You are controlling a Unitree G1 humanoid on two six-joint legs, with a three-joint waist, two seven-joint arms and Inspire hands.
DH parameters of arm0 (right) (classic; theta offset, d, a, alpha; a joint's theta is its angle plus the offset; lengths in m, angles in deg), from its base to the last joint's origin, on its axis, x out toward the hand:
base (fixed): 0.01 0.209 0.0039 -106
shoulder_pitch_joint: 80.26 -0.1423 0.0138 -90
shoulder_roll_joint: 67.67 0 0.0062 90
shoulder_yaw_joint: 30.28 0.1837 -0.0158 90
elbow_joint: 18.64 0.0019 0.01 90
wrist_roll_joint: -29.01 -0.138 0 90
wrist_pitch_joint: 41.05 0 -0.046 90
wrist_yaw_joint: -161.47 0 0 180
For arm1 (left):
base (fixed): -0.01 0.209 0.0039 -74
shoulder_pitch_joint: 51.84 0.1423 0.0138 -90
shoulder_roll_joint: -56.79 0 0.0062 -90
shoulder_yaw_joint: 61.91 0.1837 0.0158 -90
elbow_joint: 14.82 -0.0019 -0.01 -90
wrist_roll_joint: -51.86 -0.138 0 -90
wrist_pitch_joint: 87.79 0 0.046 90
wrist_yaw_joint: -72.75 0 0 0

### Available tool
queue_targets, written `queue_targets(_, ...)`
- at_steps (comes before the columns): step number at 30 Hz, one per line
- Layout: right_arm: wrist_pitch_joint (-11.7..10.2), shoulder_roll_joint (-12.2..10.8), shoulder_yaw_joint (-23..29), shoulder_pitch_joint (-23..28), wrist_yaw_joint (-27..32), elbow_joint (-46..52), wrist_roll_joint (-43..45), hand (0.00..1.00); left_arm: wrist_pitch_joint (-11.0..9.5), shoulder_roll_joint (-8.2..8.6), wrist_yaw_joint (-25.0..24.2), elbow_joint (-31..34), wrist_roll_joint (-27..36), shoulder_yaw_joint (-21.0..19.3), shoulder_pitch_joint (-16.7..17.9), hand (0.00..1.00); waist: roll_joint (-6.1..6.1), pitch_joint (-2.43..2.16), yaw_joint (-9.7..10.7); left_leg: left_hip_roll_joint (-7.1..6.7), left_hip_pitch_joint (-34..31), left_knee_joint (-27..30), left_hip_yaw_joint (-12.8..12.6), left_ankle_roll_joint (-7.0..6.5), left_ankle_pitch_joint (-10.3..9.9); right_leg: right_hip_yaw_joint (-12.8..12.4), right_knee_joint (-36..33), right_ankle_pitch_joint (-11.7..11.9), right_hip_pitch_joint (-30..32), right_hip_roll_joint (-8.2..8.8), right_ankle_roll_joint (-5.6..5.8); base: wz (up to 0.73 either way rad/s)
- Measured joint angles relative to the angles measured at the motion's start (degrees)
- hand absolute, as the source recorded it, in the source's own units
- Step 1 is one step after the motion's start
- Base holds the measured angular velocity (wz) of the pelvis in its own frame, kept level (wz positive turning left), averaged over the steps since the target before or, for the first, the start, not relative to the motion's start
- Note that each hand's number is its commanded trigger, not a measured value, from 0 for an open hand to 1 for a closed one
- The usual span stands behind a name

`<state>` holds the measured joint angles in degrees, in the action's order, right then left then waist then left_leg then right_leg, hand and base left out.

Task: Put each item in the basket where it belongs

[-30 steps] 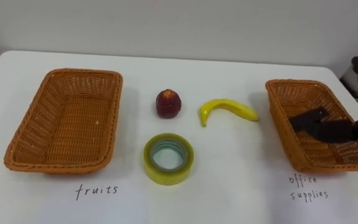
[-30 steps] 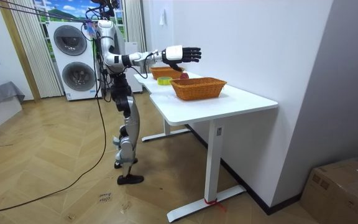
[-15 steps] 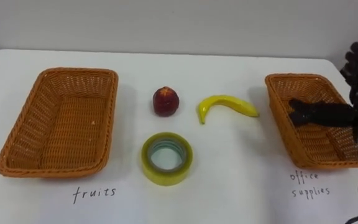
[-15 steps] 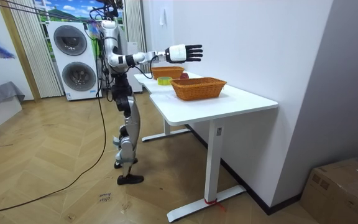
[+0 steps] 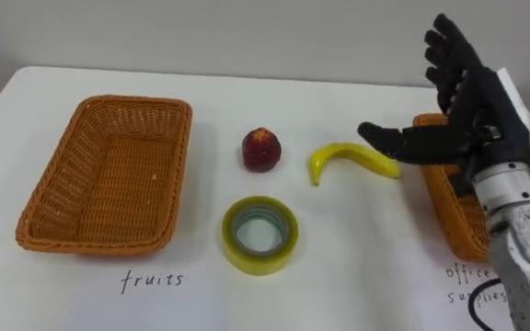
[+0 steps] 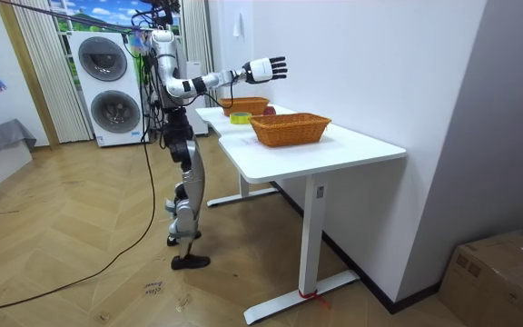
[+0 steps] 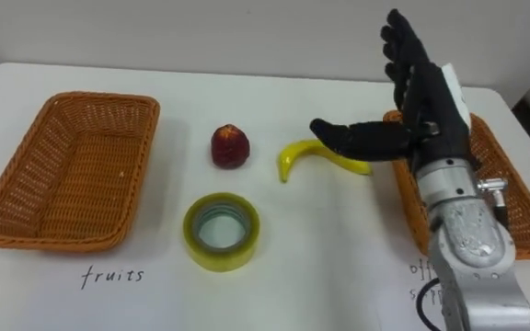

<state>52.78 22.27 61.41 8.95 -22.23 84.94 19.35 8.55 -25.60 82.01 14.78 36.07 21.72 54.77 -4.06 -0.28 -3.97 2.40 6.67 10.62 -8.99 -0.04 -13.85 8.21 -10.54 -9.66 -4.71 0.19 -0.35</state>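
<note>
A red apple (image 5: pixel 261 150), a yellow banana (image 5: pixel 339 158) and a yellow roll of tape (image 5: pixel 260 234) lie on the white table between two wicker baskets. The fruit basket (image 5: pixel 90 246) on the left holds nothing. The office supplies basket (image 5: pixel 449 230) stands on the right, partly behind my right arm. My right hand (image 5: pixel 472 110) is open and raised above the table, with fingers spread upward. Its thumb reaches left over the banana's right end, and it holds nothing. In the room view I stand at the table's side with the right hand (image 6: pixel 266 69) lifted.
Handwritten labels sit on the table (image 5: pixel 366 276) in front of each basket. A pale wall rises behind the table's far edge. In the room view, stacked washing machines (image 6: pixel 107 86) stand behind me across a wooden floor.
My right hand has risen and moved left, from over the office supplies basket to above the banana's right end. The eye view has shifted a little.
</note>
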Motion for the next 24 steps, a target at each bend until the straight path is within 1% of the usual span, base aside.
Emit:
queue_targets(4, 0.0, -0.1, -2.8, -0.4, -1.6, 0.0, 1.0, 0.0, 0.2, -0.03, -1.0, 0.1, 0.1, 1.0, -0.6, 0.0, -0.42, 0.15, -0.1, -0.05, -0.2, -0.1, 0.5, -0.01, 0.0, 0.6, -0.1, 0.0, -0.2, 0.1, -0.01, 0.08)
queue_targets(5, 0.1, -0.1, -3.3, -0.4, -2.4, 0.0, 1.0, 0.0, 0.4, -0.02, -1.3, 0.1, 0.3, 1.1, -0.8, 0.0, -0.52, 0.18, -0.6, -0.07, -0.3, 0.0, 0.6, -0.01, 0.0, 0.7, -0.1, 0.0, -0.2, 0.13, -0.01, 0.0)
queue_targets(7, 0.7, -0.1, -4.0, -0.4, -2.9, -0.1, 0.9, 0.0, 0.8, -0.03, -1.5, 0.1, 0.5, 1.1, -1.3, 0.0, -0.75, 0.24, -1.0, -0.09, -0.3, 0.1, 0.6, 0.0, 0.0, 0.7, -0.1, 0.0, -0.2, 0.15, -0.01, 0.0)
queue_targets(9, 1.8, -0.3, -5.1, -0.4, -3.5, -0.3, 0.9, 0.0, 0.9, -0.06, -1.5, 0.1, 0.4, 1.1, -1.5, 0.0, -1.16, 0.24, -1.3, -0.13, -0.5, 0.2, 0.7, 0.0, 0.0, 0.9, 0.0, 0.0, -0.1, 0.2, -0.02, 0.02)
queue_targets(10, 2.0, -0.4, -5.4, -0.4, -3.7, -0.3, 1.0, 0.0, 1.0, -0.06, -1.5, 0.1, 0.4, 1.1, -1.6, 0.0, -1.27, 0.26, -1.4, -0.15, -0.5, 0.2, 0.7, -0.01, 0.0, 1.0, 0.0, 0.0, -0.1, 0.22, -0.02, 0.05)
queue_targets(12, 2.4, -1.2, -5.9, -0.4, -4.7, -0.7, 1.0, 0.0, 1.5, -0.06, -1.4, 0.0, 0.3, 1.1, -1.9, 0.0, -1.53, 0.33, -1.4, -0.19, -0.8, 0.2, 1.1, -0.01, 0.0, 1.5, 0.0, 0.0, -0.1, 0.25, -0.02, 0.09)
queue_targets(14, 2.5, -1.4, -6.9, -0.5, -5.1, -2.1, 1.4, 0.0, 2.0, -0.05, -1.4, 0.1, 0.2, 1.1, -2.0, 0.0, -1.55, 0.32, -1.5, -0.15, -0.9, 0.2, 1.3, -0.01, 0.0, 1.7, 0.0, 0.0, 0.0, 0.24, -0.02, 0.06)
queue_targets(18, 3.9, -1.8, -7.6, -0.4, -7.1, -4.9, 3.9, 0.0, 2.5, -0.02, -1.4, 0.5, 0.0, 1.1, -2.3, 0.0, -1.34, 0.41, -1.5, -0.11, -1.2, 0.3, 1.7, 0.01, 0.0, 2.8, 0.0, 0.0, 0.3, 0.28, -0.02, 0.05)
queue_targets(22, 3.9, -2.3, -7.8, -0.4, -7.5, -5.0, 6.4, 0.0, 2.5, 0.09, -0.9, 1.3, -0.1, 1.1, -2.3, 0.0, -1.22, 0.45, -1.8, -0.11, -1.3, 0.2, 2.0, 0.01, 0.0, 3.3, 0.1, 0.0, 0.3, 0.29, -0.01, 0.03)
queue_targets(24, 3.9, -2.4, -8.5, -0.4, -7.4, -6.0, 7.6, 0.0, 2.5, 0.17, -0.6, 2.1, -0.1, 1.1, -2.5, 0.0, -1.27, 0.4, -2.5, -0.13, -1.3, 0.3, 2.1, 0.0, 0.0, 3.3, 0.1, 0.0, 0.2, 0.33, -0.01, 0.0)
